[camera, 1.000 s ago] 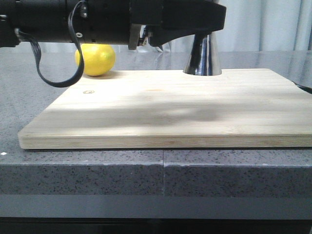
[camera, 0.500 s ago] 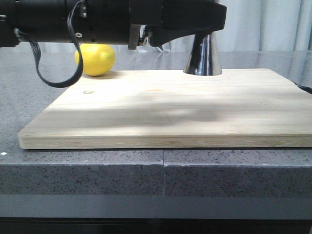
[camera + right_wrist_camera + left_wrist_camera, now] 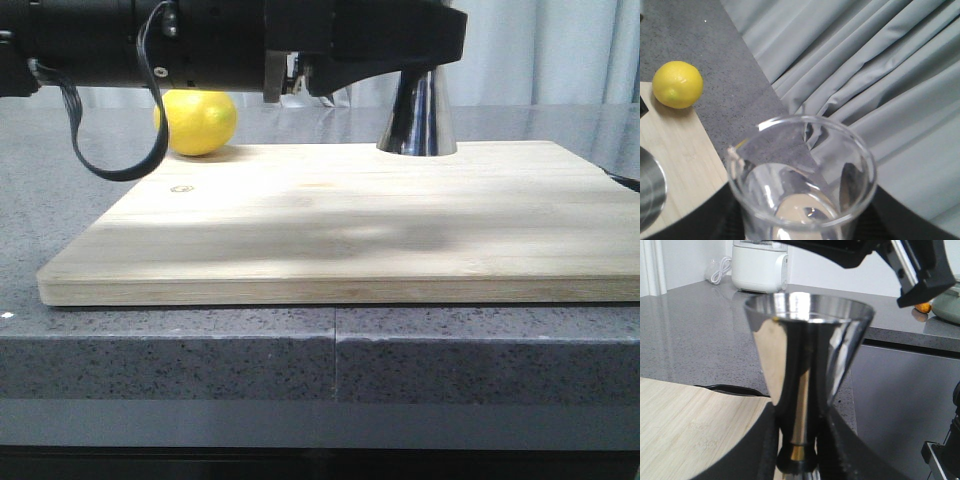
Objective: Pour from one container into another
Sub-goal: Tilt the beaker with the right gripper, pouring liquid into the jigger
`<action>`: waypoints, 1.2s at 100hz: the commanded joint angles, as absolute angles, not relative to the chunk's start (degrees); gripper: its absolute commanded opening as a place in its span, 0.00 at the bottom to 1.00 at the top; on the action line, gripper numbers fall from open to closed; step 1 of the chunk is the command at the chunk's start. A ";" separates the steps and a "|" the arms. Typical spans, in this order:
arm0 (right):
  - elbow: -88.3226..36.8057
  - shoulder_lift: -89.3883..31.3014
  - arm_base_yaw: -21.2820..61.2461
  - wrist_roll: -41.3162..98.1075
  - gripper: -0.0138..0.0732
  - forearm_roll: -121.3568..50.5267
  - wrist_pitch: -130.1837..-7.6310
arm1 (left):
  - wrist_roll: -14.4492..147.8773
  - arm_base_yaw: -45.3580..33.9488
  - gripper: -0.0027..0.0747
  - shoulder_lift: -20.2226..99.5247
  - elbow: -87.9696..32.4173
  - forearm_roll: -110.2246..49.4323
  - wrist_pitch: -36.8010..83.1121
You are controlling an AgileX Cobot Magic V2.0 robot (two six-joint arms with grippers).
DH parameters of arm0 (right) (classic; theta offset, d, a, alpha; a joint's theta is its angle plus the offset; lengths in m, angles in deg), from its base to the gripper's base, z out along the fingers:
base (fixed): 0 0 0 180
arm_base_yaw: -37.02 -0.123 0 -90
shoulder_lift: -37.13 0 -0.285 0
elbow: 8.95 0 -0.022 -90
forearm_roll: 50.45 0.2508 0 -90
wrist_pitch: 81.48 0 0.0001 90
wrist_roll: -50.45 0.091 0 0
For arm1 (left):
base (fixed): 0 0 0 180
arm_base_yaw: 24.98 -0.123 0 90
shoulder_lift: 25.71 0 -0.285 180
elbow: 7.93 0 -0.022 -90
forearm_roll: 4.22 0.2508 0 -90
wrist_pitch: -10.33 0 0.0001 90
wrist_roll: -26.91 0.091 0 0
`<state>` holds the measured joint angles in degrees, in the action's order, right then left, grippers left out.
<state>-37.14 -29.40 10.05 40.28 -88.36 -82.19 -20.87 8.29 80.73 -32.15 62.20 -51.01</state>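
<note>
The glass beaker [image 3: 802, 180] sits clamped in the right tool, lifted and near the steel jigger [image 3: 807, 375], which the left tool grips at its waist above the wooden board [image 3: 340, 225]. Almost nothing moved in the last second, so pouring has probably not begun. A lemon [image 3: 196, 122] lies on the board's corner; curtains hang behind.

- Steel jigger [image 3: 417, 118]: upper cup hidden behind a black arm in the front view.
- Glass beaker [image 3: 802, 175]: base cut off by the frame edge; tool fingers holding it out of sight.
- Lemon [image 3: 196, 121]: top covered by the arm.
</note>
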 commanded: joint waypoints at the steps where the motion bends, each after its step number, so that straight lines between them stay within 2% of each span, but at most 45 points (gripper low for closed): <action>1: -34.94 -28.06 9.99 39.86 0.46 -89.06 -86.88 | -21.29 8.31 0.11 77.75 -30.48 59.40 -55.20; 120: -34.94 -29.58 7.69 39.86 0.46 -97.48 -87.58 | -21.29 8.31 0.11 77.75 -30.48 60.67 -56.32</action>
